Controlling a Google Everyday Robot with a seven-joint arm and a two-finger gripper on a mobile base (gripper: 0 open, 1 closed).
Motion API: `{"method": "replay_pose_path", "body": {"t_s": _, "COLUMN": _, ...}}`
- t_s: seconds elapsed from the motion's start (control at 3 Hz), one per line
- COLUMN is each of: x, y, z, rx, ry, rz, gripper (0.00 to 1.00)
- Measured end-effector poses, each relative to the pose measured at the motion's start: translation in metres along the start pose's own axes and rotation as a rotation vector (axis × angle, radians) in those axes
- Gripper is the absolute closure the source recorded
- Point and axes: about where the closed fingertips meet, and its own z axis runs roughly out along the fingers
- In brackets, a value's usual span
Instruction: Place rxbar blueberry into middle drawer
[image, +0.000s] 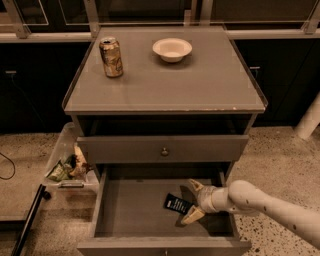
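The rxbar blueberry (176, 203), a small dark navy bar with pale lettering, lies flat on the grey floor of the pulled-out middle drawer (132, 212), right of its centre. My gripper (194, 201) reaches into the drawer from the right. Its fingers are spread open, one above and one below the bar's right end, and it holds nothing. The bar rests on the drawer floor.
A tan drink can (111, 56) and a white bowl (172, 49) stand on the cabinet top. The drawer front with a round knob (164, 151) above is nearly shut. A clear bin of snack bags (67, 167) sits at the left. A white post (310, 120) stands at the right.
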Motion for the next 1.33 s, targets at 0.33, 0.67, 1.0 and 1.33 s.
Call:
{"method": "replay_pose_path", "body": {"t_s": 0.33, "x": -0.006, "y": -0.004, "z": -0.039, "rx": 0.035, "ry": -0.003, "rz": -0.031, "gripper": 0.0}}
{"method": "replay_pose_path", "body": {"t_s": 0.67, "x": -0.014, "y": -0.009, "z": -0.1, "rx": 0.109, "ry": 0.016, "rz": -0.096, "gripper": 0.0}}
{"method": "replay_pose_path", "body": {"t_s": 1.0, "x": -0.034, "y": -0.013, "z": -0.163, "rx": 0.163, "ry": -0.036, "rz": -0.162, "gripper": 0.0}}
{"method": "replay_pose_path", "body": {"t_s": 1.33, "x": -0.063, "y": -0.006, "z": -0.209, "rx": 0.163, "ry": -0.102, "rz": -0.245, "gripper": 0.0}}
